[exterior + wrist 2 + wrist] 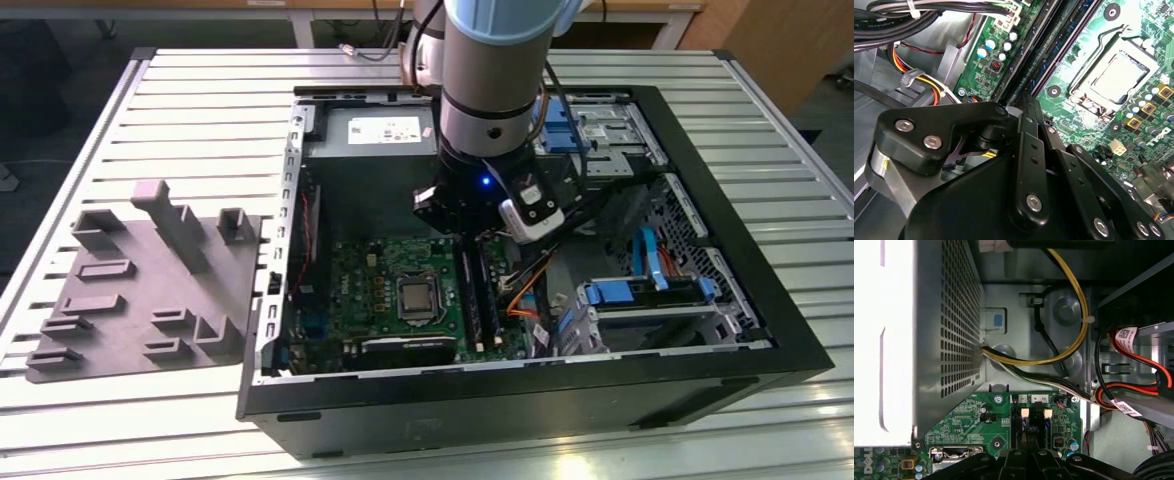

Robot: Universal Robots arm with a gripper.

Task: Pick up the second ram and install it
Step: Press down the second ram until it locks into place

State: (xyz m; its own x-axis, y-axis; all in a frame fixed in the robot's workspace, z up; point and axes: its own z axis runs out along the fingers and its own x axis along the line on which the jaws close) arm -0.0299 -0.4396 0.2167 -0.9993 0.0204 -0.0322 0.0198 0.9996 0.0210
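Arm vertical in exterior view, wrist pointing straight down w/ gripper point(461, 232) lowered inside the open case; in both wrist views its black linkage bars sit drawn together, fingers point(1026, 117) close, tips hidden.

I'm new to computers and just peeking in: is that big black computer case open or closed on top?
Open. The computer case lies on the table with its side panel off, so the green motherboard inside shows, and the arm reaches down into it.

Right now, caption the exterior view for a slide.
Arm's gripper lowered inside the open computer case, over the motherboard's slots.
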